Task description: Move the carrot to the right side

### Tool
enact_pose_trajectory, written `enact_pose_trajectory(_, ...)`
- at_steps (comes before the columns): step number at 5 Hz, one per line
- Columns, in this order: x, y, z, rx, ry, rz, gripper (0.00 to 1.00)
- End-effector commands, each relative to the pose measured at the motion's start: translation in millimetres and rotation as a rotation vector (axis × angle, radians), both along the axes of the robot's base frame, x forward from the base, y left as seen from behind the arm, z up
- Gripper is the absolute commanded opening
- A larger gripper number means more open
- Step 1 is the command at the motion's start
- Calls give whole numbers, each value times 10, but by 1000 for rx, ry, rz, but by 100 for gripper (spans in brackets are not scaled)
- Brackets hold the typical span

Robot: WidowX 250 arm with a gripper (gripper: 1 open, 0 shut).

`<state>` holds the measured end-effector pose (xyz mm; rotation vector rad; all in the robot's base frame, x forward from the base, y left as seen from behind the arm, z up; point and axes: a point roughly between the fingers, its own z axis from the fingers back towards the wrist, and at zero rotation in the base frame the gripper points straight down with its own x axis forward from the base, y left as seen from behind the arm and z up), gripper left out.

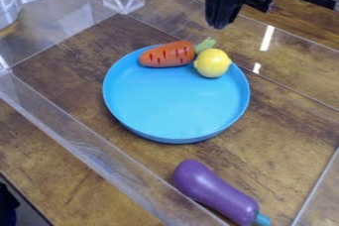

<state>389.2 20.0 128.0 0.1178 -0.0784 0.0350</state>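
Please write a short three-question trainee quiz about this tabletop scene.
1. True or false: the carrot lies at the blue plate's far rim.
2. What touches the carrot's leafy end? A) eggplant B) lemon C) claw
3. Fill in: the claw hangs ___ the plate, holding nothing.

Key: 1 true; 2 B; 3 above.

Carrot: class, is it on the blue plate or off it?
On. The carrot lies across the plate's far rim, beside the lemon.
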Motion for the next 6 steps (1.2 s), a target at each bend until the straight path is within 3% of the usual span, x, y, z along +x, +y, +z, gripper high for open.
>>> enact_pose_trajectory(1,87,182,35,2,-24,42,100)
enact_pose_trajectory(3,199,357,-158,20,1,137,100)
enact_pose_trajectory(5,169,433,-317,36,33,116,100)
enact_pose_trajectory(6,174,583,-319,29,37,31,100)
